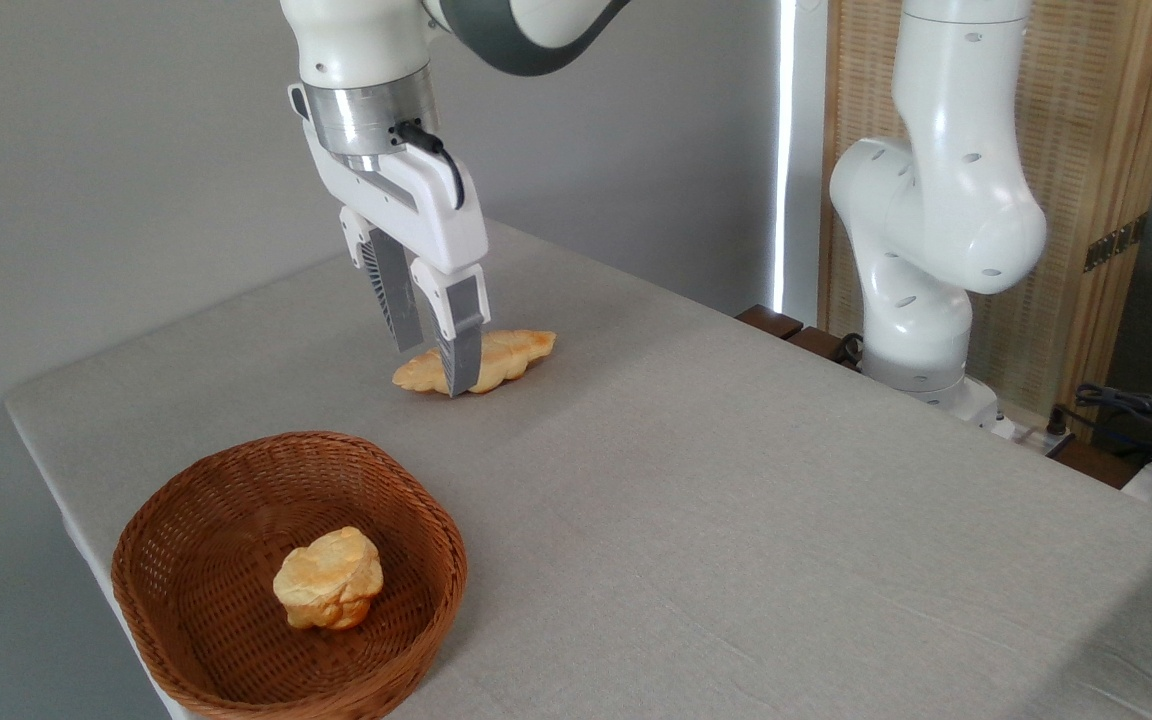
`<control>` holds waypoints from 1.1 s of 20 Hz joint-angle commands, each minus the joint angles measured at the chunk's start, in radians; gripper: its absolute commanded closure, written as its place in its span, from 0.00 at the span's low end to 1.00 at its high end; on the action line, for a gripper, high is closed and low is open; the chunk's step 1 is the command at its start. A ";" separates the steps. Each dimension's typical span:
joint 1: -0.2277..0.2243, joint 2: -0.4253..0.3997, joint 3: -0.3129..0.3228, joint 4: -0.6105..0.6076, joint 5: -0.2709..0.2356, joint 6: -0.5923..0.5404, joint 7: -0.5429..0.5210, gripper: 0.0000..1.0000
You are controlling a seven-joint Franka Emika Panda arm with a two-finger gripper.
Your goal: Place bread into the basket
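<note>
gripper (pixel 433 360) over the bread (pixel 477 361) left of frame centre, jaws parted, in view the near finger crossing the front of the loaf, far finger behind it; contact not clear. bread flat on the table (pixel 736 500), well apart from the basket (pixel 196 510) at lower left. round bun (pixel 328 579) inside the basket. arm base (pixel 921 290) at upper right.

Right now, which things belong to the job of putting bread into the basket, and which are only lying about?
Belong to the job:
- bread, on the table
- basket
- gripper, open above the bread

Only lying about:
- round bun, in the basket
- cables, far right
</note>
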 commanded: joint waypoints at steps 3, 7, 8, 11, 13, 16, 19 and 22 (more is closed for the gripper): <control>-0.113 -0.034 0.007 -0.090 -0.001 0.051 -0.014 0.00; -0.196 -0.060 0.007 -0.174 -0.004 0.091 -0.015 0.00; -0.219 -0.061 0.007 -0.193 -0.006 0.105 -0.014 0.00; -0.273 -0.067 0.007 -0.251 -0.006 0.154 -0.014 0.00; -0.305 -0.067 0.007 -0.282 -0.006 0.175 -0.014 0.00; -0.340 -0.078 0.007 -0.325 -0.007 0.206 -0.014 0.00; -0.356 -0.073 0.007 -0.336 -0.053 0.209 -0.014 0.00; -0.363 -0.067 0.007 -0.343 -0.061 0.221 -0.014 0.00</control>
